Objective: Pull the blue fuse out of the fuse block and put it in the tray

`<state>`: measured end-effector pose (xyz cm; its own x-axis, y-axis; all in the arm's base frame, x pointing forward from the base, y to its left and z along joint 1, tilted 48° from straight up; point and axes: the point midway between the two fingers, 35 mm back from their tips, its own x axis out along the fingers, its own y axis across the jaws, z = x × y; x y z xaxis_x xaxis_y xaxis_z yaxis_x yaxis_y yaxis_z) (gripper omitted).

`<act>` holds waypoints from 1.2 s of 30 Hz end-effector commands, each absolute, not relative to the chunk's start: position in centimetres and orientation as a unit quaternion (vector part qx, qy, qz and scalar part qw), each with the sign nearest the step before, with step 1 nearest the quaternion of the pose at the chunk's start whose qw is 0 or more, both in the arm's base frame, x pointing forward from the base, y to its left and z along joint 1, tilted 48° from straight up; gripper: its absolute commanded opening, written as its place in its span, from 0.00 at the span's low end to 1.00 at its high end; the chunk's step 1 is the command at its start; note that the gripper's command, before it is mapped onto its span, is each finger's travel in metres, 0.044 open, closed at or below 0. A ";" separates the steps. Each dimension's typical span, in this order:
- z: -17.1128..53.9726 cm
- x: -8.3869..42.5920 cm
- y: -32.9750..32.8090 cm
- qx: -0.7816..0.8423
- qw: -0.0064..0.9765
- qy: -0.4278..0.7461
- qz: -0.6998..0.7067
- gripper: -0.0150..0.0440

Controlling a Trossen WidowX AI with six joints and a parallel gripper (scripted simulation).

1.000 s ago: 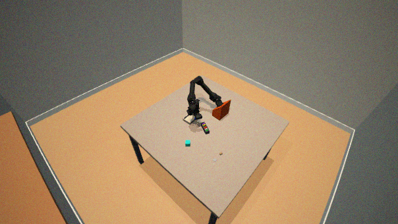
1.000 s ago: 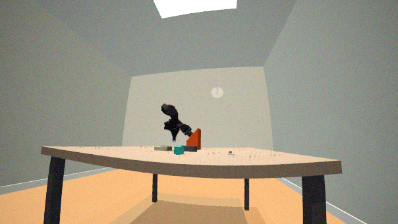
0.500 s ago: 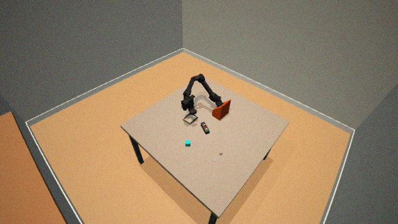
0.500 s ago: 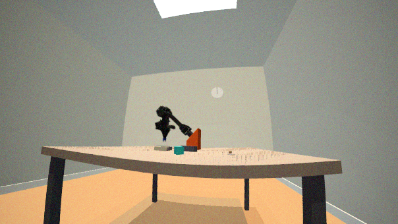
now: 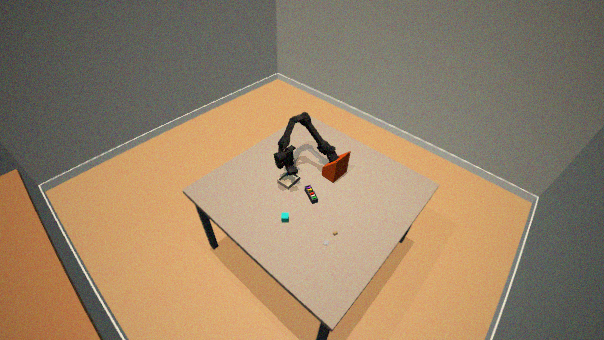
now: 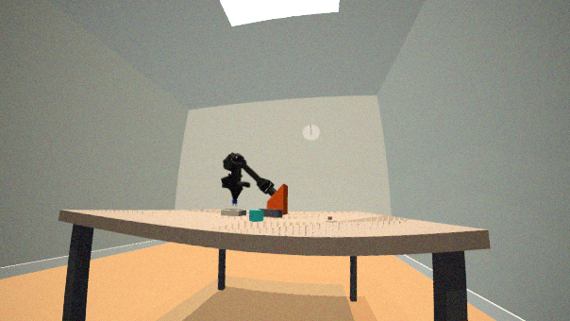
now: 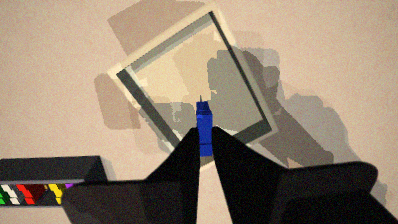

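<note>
My gripper (image 5: 293, 171) (image 6: 234, 199) (image 7: 204, 133) is shut on the blue fuse (image 6: 234, 202) (image 7: 203, 121), which points down with its pin end ahead of the fingertips. They hang above the tray (image 5: 283, 185) (image 6: 231, 212) (image 7: 256, 131), a shallow square with a pale rim. In the wrist view the fuse overlaps the tray's inside near its lower corner. The dark fuse block (image 5: 315, 201) (image 6: 271, 213) (image 7: 55, 167) stands apart from the tray. It holds green, white, red (image 7: 26, 194), yellow (image 7: 56, 192) and purple fuses, partly hidden by a finger in the wrist view.
An orange wedge-shaped block (image 5: 336, 167) (image 6: 278, 203) stands by the arm's base. A teal cube (image 5: 285, 217) (image 6: 256, 215) sits on the table. A small brown piece (image 5: 335, 233) (image 6: 329, 218) and a pale flat piece (image 5: 326, 243) lie farther from the arm.
</note>
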<state>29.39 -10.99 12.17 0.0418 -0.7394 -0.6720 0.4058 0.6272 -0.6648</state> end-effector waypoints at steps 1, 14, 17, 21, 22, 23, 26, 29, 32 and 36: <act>11.6 29.3 -11.6 -0.151 0.704 0.563 -0.405 0.25; 10.4 29.3 -13.0 -0.152 0.704 0.562 -0.406 0.25; 10.7 29.4 -12.8 -0.150 0.706 0.560 -0.408 0.30; 10.7 29.4 -12.8 -0.150 0.706 0.560 -0.408 0.48; 10.7 29.4 -12.8 -0.150 0.706 0.560 -0.408 0.52; 10.7 29.4 -12.8 -0.150 0.706 0.560 -0.408 0.57; 10.7 29.4 -12.8 -0.150 0.706 0.560 -0.408 0.70; 10.9 29.4 -12.7 -0.150 0.706 0.560 -0.407 0.81; 12.5 29.3 -10.6 -0.151 0.705 0.562 -0.406 0.81; 13.1 29.2 -10.0 -0.152 0.704 0.563 -0.405 0.81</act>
<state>29.33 -10.63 12.29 0.0399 -0.7390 -0.6725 0.3936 0.6303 -0.6692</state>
